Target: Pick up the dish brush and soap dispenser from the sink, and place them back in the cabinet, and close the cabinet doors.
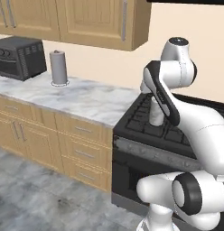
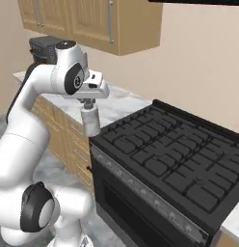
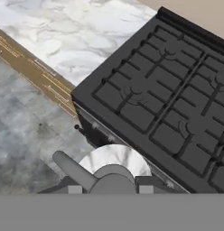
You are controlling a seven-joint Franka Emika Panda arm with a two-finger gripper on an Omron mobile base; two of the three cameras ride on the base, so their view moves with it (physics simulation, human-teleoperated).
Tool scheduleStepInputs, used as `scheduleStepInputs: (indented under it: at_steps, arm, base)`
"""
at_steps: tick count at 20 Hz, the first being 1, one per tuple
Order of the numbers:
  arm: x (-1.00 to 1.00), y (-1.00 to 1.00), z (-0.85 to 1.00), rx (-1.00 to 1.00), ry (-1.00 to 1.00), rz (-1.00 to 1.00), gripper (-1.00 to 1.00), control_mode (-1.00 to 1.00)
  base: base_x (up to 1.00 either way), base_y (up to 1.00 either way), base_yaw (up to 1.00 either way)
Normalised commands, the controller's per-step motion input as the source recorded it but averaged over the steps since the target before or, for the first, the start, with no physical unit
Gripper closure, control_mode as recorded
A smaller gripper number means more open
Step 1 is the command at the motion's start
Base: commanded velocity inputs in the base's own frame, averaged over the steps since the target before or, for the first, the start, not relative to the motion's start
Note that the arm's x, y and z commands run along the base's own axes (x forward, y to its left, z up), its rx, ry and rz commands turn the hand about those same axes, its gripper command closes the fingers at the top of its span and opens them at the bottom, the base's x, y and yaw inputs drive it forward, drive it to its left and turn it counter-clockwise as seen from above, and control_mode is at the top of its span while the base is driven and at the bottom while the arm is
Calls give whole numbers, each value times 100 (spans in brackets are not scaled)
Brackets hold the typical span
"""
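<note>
over stove (image 2: 179,154) — soap dispenser (image 2: 90,119) (tool-held)

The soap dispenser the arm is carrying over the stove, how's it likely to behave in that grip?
The soap dispenser looks rigid, so it probably won't flex. Hanging upright below the tool, gripped near its pump top, it might swing or slip. Its smooth round body would likely roll if dropped on the stove.

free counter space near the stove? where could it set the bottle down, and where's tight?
Bare marble counter runs from the paper towel roll to the stove edge, the widest free patch. Crowded further along by the roll and the black toaster oven. The gripper holds the soap dispenser over the stove's front corner.
</note>
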Motion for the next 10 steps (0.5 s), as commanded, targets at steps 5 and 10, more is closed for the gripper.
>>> scheduleStepInputs:
  at_steps: [5, 10]
  arm:
    - [0, 0, 0, 0, 0, 0, 100, 100]
    - [0, 0, 0, 0, 0, 0, 100, 100]
  base:
    - [0, 0, -57]
    - [1, 0, -50]
